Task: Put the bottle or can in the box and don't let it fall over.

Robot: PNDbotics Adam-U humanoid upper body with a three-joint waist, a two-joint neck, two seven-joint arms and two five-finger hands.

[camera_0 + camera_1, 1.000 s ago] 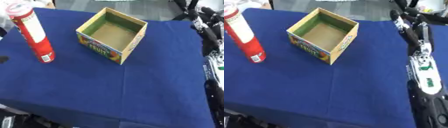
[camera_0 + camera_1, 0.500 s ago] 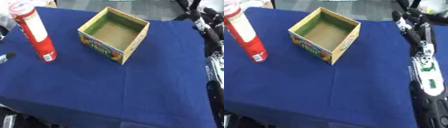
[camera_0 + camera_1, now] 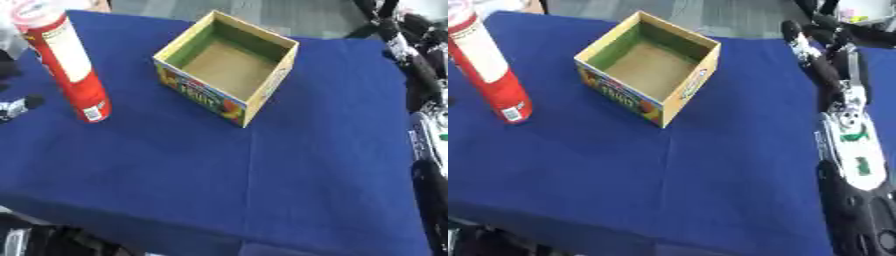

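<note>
Left hand (image 3: 16, 107) had just edged in at the counter's (image 3: 262, 180) left edge, fingers unreadable; red can (image 3: 66, 65) upright, untouched beside the empty box (image 3: 229, 67). Right hand (image 3: 815, 52) idle, looked relaxed. Grasp pending.

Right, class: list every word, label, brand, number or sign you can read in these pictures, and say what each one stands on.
"FRUIT": on the printed front side of the open cardboard box, in large letters; only partly legible.
Tall red cylindrical can: its pale label panel and the small white patch near the base carry print too blurred to read.
White cover on the robot's right arm: green marks, not readable.
Nothing else legible.
</note>
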